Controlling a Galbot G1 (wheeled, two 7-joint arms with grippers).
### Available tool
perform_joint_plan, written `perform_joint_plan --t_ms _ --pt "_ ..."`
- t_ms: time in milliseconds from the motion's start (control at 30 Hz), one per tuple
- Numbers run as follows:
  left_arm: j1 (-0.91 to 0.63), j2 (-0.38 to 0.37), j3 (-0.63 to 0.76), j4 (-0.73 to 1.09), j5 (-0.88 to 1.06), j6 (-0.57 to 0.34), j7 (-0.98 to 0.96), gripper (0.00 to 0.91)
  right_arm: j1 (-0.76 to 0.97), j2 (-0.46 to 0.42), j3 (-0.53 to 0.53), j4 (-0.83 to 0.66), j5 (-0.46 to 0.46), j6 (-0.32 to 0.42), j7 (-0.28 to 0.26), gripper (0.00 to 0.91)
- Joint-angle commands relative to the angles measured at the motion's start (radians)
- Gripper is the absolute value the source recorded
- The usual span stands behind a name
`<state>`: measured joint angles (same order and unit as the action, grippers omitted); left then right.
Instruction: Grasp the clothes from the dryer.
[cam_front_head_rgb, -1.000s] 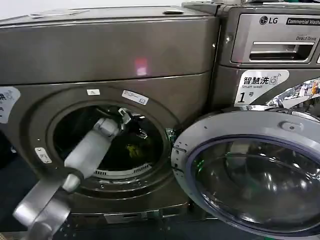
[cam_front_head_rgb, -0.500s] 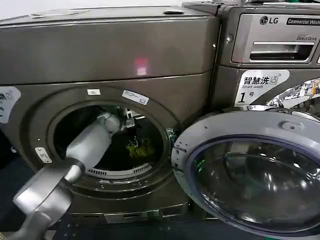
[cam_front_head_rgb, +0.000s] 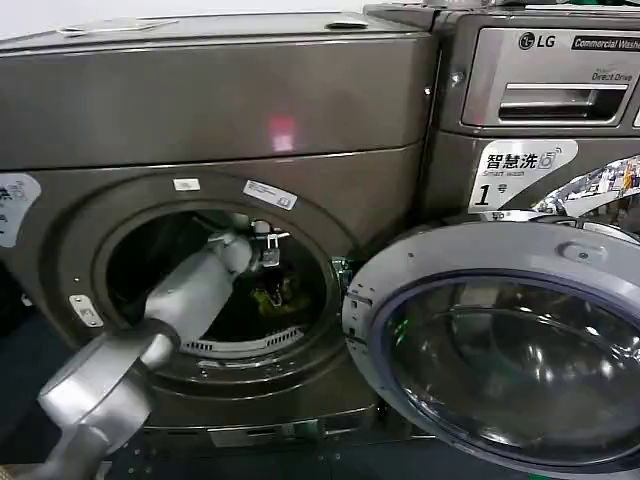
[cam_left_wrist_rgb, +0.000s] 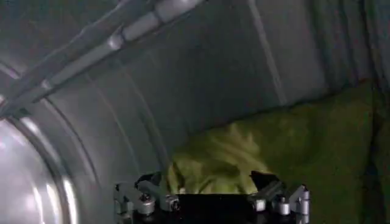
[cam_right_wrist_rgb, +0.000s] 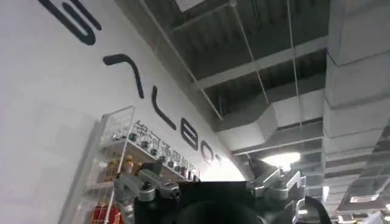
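Head view: the left gripper (cam_front_head_rgb: 268, 250) reaches inside the dryer (cam_front_head_rgb: 215, 120), frame centre-left, just above the clothes (cam_front_head_rgb: 272, 296). Left wrist view: fingers (cam_left_wrist_rgb: 148, 181) spread wide around the clothes (cam_left_wrist_rgb: 213, 164), nothing clamped yet. Closing early risks pinching only a loose fold, which could slip free.

Clothes (cam_front_head_rgb: 272, 296) lie inside dryer (cam_front_head_rgb: 200, 120), LG machine (cam_front_head_rgb: 540, 100) on its right
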<state>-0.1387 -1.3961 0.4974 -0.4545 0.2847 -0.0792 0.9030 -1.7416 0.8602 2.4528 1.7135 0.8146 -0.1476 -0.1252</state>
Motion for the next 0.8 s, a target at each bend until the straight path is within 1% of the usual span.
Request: perform_joint_plan --t_ms 33,300,500,767,800 --pt "0.029 -0.003 0.0 -0.001 -0.074 -0.024 -0.004 0.907 0.004 0.001 -0.011 0.006 -0.002 0.0 0.0 0.907" --pt "0.056 -0.017 0.005 0.008 -0.079 -0.034 0.015 0.907 0.004 -0.004 -0.017 0.007 -0.004 0.001 0.001 0.907" --pt "0.066 -0.044 -0.022 0.028 -0.108 0.001 0.023 0.907 0.004 -0.004 -0.015 0.006 -0.005 0.002 0.001 0.907" --pt "0.091 -0.038 -0.059 0.053 -0.114 0.008 0.039 0.907 0.007 -0.007 -0.019 0.011 -0.007 0.003 0.002 0.907" --pt "0.093 -0.036 -0.063 0.052 -0.115 0.009 0.043 0.375 0.007 -0.008 -0.019 0.011 -0.007 0.003 0.002 0.907"
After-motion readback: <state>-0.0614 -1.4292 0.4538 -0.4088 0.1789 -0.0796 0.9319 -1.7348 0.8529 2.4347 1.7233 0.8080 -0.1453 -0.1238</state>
